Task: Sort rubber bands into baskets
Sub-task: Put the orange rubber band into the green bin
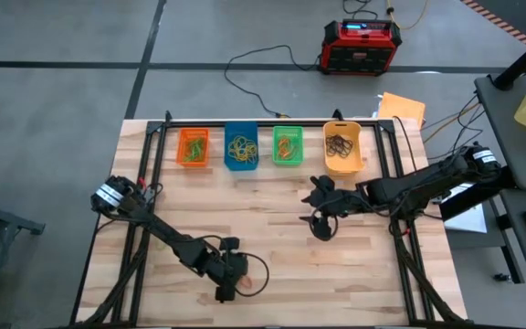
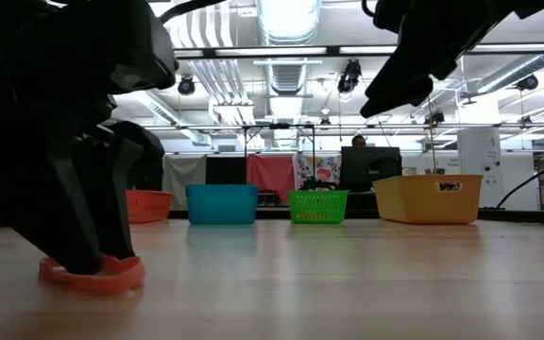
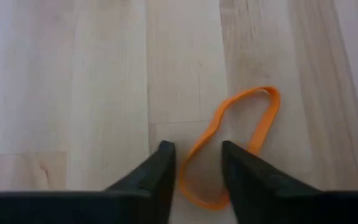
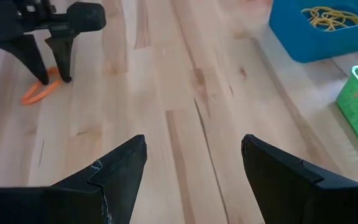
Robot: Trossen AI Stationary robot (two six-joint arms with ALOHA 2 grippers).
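Note:
One orange rubber band lies flat on the wooden table near its front edge, left of centre; it also shows in the high view and the right wrist view. My left gripper is open and points down, its fingertips at the table astride the band's near end. My right gripper is open and empty, above the table's middle right. The orange basket, blue basket, green basket and larger yellow-orange basket stand in a row at the far edge, each holding bands. My left gripper comes at the band from above, pointing down. One strand of the band's near end runs between the two fingers, and the other strand passes behind one finger. I cannot tell whether the fingers touch the band, which lies flat on the table.
A red-and-black box with cables sits on the floor beyond the far edge. Black frame rails run along the table's left, right and far sides. A person shows far behind the table. Bare wood lies between the grippers and the baskets.

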